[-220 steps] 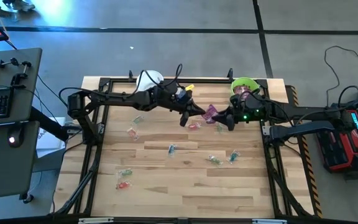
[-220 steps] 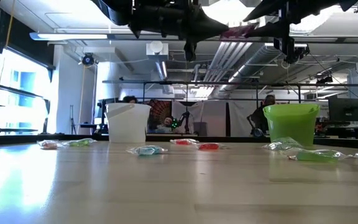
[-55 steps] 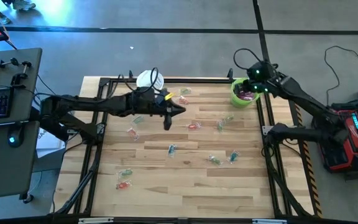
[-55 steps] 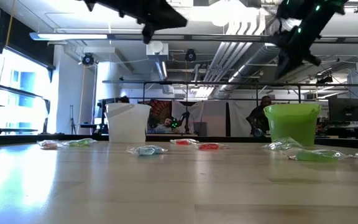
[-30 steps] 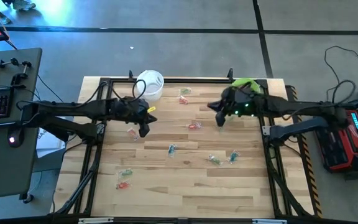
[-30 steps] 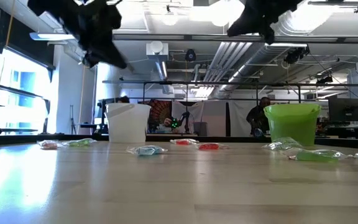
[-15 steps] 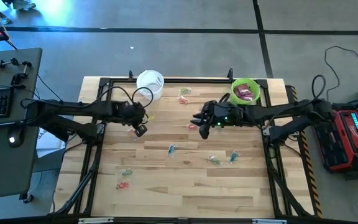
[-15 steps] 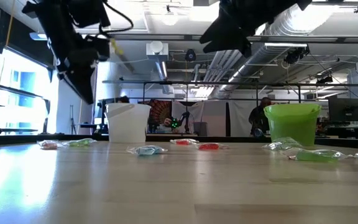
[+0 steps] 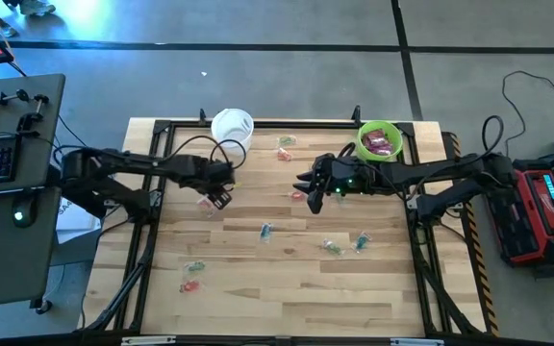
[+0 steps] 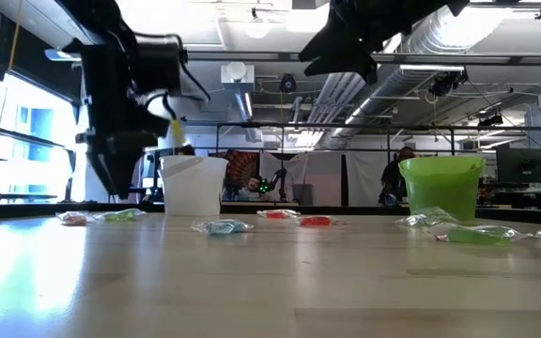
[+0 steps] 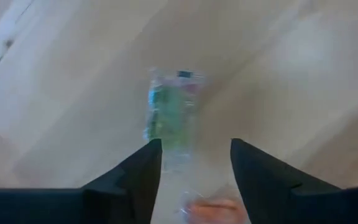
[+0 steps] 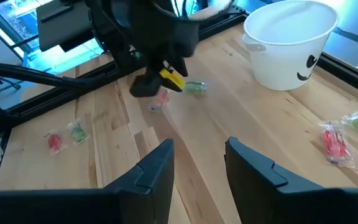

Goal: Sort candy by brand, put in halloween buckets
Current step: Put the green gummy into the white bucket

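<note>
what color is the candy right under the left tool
Green, clear-wrapped candy, between the open left tool's fingers; left wrist view shows it best.

**Candy and bucket tally**

You have two buckets: one white bucket and one green bucket. On the surface you can count eleven loose clear-wrapped pieces; others may be hidden. The magenta packets in the green one are heaped together, so their number cannot be told.
</note>
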Action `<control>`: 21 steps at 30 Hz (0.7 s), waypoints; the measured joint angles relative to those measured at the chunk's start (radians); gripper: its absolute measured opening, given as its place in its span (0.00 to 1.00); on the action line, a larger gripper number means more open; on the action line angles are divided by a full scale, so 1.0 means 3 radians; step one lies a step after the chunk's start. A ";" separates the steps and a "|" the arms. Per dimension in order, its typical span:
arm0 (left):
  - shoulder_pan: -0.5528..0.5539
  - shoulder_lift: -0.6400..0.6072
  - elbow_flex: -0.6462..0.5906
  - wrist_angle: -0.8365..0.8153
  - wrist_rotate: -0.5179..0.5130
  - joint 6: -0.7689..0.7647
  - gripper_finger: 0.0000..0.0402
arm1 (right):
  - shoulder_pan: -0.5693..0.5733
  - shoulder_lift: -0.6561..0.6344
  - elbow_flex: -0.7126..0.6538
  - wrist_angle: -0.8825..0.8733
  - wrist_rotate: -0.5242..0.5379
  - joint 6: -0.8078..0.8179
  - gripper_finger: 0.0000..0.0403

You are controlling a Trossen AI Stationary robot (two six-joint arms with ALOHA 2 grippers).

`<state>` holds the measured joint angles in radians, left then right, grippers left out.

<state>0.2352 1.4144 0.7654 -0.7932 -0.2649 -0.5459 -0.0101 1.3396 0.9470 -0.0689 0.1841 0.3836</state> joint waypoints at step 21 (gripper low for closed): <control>0.0433 0.0372 0.0000 -0.0071 0.0350 -0.0011 0.37 | 0.0000 0.0000 0.0000 0.0099 0.0004 0.0001 0.32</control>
<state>0.3651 1.5261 0.7654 -0.8143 -0.1599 -0.5492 -0.0101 1.3396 0.9470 -0.0391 0.1852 0.3840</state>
